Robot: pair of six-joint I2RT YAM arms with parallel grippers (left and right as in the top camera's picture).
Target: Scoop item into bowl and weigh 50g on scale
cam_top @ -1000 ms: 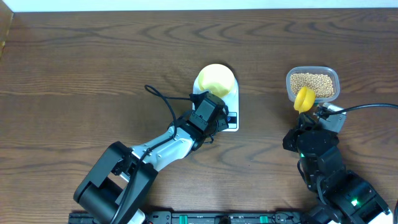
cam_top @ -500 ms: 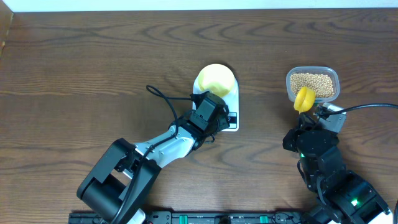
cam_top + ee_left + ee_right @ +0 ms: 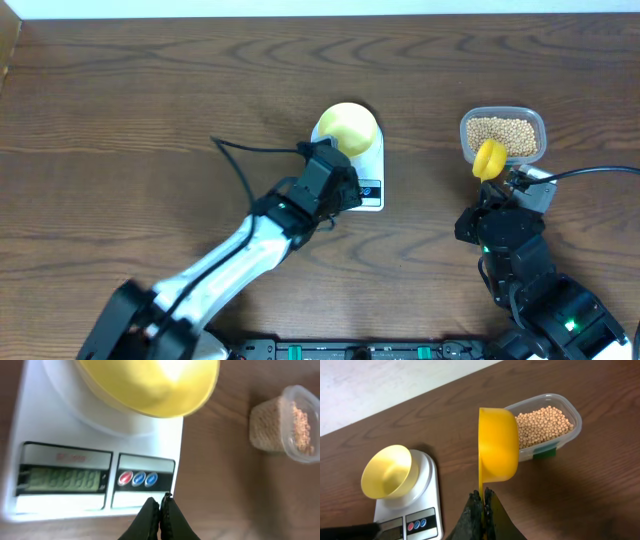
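The pale yellow bowl [image 3: 347, 128] [image 3: 150, 385] [image 3: 386, 471] stands empty on the round platform of the white scale [image 3: 375, 160] [image 3: 145, 490] [image 3: 427, 510]. The scale's display is lit. My left gripper [image 3: 161, 503] [image 3: 348, 190] is shut and empty, its tips above the scale's front edge by the red and blue buttons. My right gripper [image 3: 483, 497] [image 3: 497, 185] is shut on the handle of a yellow scoop [image 3: 497, 450] [image 3: 489, 158], held on edge and empty beside the clear tub [image 3: 530, 120] [image 3: 572, 430] of beige beans [image 3: 503, 137] [image 3: 542, 424] [image 3: 300, 420].
The scale and tub stand on a dark wooden table [image 3: 150, 110]. A black cable [image 3: 250, 150] loops from the left arm over the table left of the scale. A pale surface runs beyond the table's far edge [image 3: 380, 380].
My left arm has stretched out and shifted, its cable swinging left; the gripper has risen above the scale's front. The right arm and scoop have not moved.
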